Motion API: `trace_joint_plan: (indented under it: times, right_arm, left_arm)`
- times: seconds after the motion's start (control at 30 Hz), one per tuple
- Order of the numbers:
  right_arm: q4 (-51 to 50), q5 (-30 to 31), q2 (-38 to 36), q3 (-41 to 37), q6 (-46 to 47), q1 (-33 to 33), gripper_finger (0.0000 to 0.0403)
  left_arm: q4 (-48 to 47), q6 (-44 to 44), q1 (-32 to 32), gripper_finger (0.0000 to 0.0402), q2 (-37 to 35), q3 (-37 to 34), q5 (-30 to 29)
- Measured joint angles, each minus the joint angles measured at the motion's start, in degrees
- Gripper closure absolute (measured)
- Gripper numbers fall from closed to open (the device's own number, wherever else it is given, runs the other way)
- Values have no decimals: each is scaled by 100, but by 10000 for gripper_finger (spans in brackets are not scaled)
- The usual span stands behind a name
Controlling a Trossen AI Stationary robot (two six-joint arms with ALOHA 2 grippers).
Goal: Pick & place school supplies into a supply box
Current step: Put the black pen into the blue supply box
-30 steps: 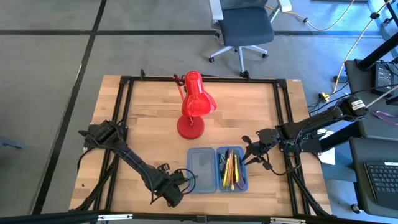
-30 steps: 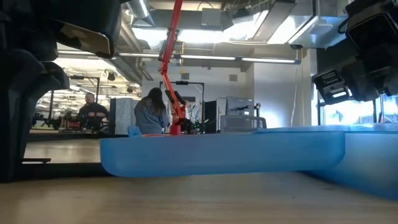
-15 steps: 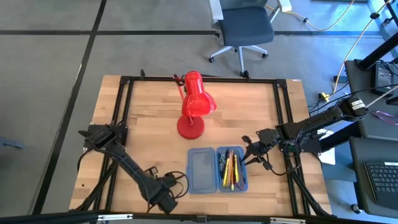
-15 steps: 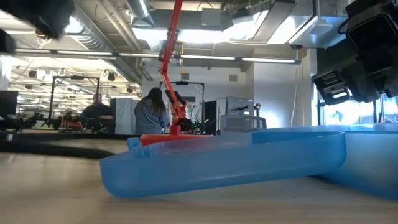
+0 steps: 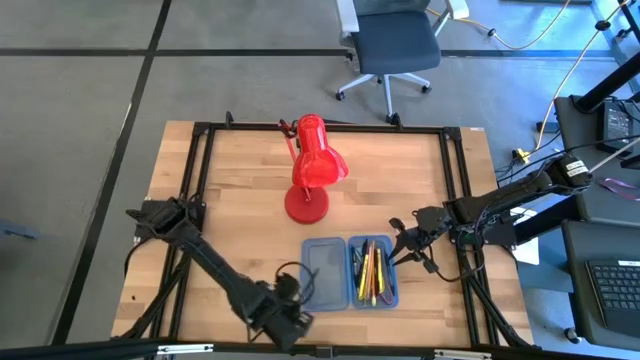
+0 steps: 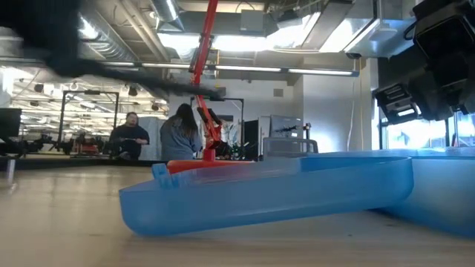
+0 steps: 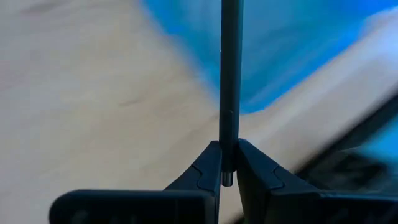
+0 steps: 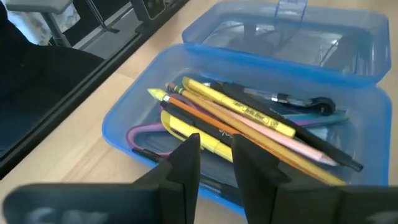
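While the right gripper [image 5: 397,247] hangs just beside the right edge of the flat translucent blue plastic pencil case [image 5: 349,271], the left gripper [image 5: 290,322] sits at the front edge of the light wooden bench [image 5: 240,190], near the case's front left corner. The left jaws are clamped together on a thin dark pen [image 7: 229,87], which stands straight out from between the fingertips [image 7: 206,169] toward the blue case. The right jaws stand slightly apart with nothing between them, poised over the case's right half.

Compared with one second ago, the left gripper has shifted forward and slightly to the right along the front edge; half a second ago it was further left. The right arm has not moved over that interval.

The case lies open on the front centre of the bench, its two halves side by side. The left half is bare. The right half holds yellow, orange and black pens and pencils [image 8: 249,121] lying lengthwise, with a purple scissor handle [image 8: 148,132] beneath them. In the low view the near half is tilted, one end raised off the bench; one second ago it lay level.

A red desk lamp [image 5: 313,170] stands behind the case, well apart from both grippers.
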Motion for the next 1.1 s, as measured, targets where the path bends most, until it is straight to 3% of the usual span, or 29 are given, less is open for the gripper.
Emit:
trace_joint_plan:
  times: [0.3, 0.43, 0.63, 1.1]
  right_arm:
    - [-51, 0, -129, 7, -293, 0, 306]
    - [-333, 0, -126, 7, -280, 0, 306]
    - [-1037, -1, -126, 7, -294, 2, 306]
    - [-1173, -2, -126, 7, -317, 2, 306]
  left_arm:
    - [3121, 1137, 848, 386, 316, 13, -983]
    - [4170, 1282, 1238, 387, 649, 13, -915]
    - [4514, 774, 1489, 388, 1089, 7, -168]
    - [4182, 464, 1644, 375, 1180, 4, -149]
